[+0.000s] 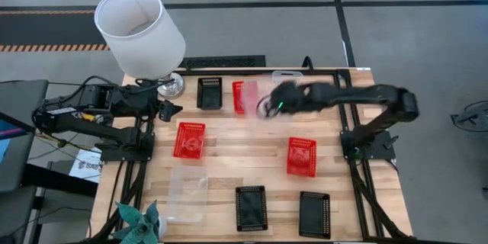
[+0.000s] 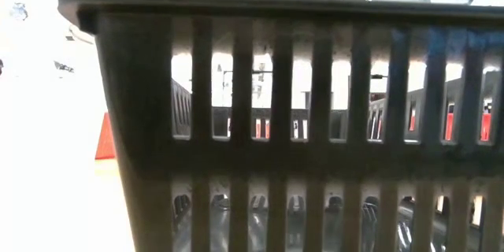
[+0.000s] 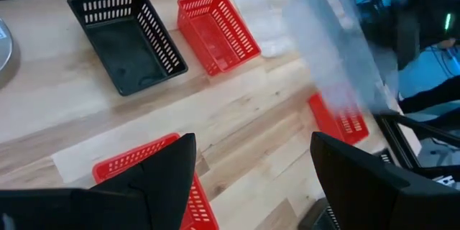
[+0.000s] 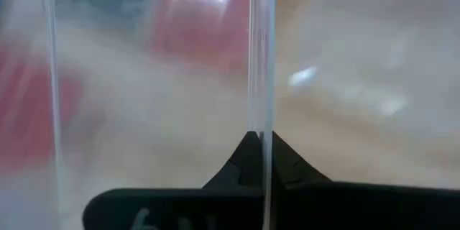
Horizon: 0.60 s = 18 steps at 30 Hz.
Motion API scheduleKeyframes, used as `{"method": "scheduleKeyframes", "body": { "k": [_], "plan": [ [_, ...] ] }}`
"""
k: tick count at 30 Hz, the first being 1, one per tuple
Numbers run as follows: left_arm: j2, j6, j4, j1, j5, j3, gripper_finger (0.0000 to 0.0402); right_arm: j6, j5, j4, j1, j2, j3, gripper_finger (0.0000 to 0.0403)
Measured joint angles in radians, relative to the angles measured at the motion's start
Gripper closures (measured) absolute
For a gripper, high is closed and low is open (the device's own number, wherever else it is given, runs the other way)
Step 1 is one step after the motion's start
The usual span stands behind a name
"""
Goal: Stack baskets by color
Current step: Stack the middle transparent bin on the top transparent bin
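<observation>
My right gripper (image 1: pixel 268 107) hangs over the far middle of the table, shut on a clear basket (image 3: pixel 338 50) that shows as a blurred pale shape above the wood. Below and beside it stand a red basket (image 1: pixel 241 97) and a black basket (image 1: pixel 210 93). A second clear basket (image 1: pixel 286 77) rests at the far edge. My left gripper (image 3: pixel 251 187) waits open at the far left, above another red basket (image 1: pixel 189 139). My right gripper pinches one thin wall of the clear basket at its rim (image 4: pixel 260 126) between its two fingers. The fingers come slanting down from the table's right side. The basket is lifted clear of the table and hangs tilted in front of the fingers.
A third red basket (image 1: pixel 302 156) sits right of centre. A clear basket (image 1: pixel 187 194) and two black baskets (image 1: pixel 251 208) (image 1: pixel 315 213) stand along the near edge; one black basket (image 2: pixel 315 126) fills the low view. A white lampshade (image 1: pixel 141 30) stands at the far left.
</observation>
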Motion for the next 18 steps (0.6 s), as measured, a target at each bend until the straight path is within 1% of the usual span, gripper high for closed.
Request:
{"method": "scheduleKeyframes", "body": {
  "k": [1,2,5,8,12,14,18],
  "plan": [
    [0.000,0.000,0.000,0.000,-0.008,0.000,0.0140,0.002,0.033,-0.030,-0.040,-0.024,0.000,0.0402],
    [0.000,0.000,0.000,0.000,-0.013,0.000,0.0140,0.000,0.043,-0.047,-0.081,-0.044,0.000,0.0402],
    [0.000,-0.007,0.000,0.000,-0.024,0.000,0.0140,-0.025,0.044,-0.087,-0.193,-0.079,0.000,0.0402],
    [0.000,-0.012,0.000,0.000,-0.040,0.000,0.0140,-0.040,0.044,-0.124,-0.273,-0.076,0.000,0.0402],
    [0.000,-0.013,0.000,0.000,-0.041,0.000,0.0140,-0.116,0.002,-0.115,-0.348,-0.047,-0.018,0.0402],
    [0.000,-0.013,0.000,0.000,-0.042,0.000,0.0140,-0.136,-0.029,-0.113,-0.370,-0.037,-0.058,0.0402],
    [0.000,-0.029,0.000,0.000,-0.053,0.000,0.0140,-0.136,-0.046,-0.080,-0.402,-0.058,-0.150,0.0402]
  ]
}}
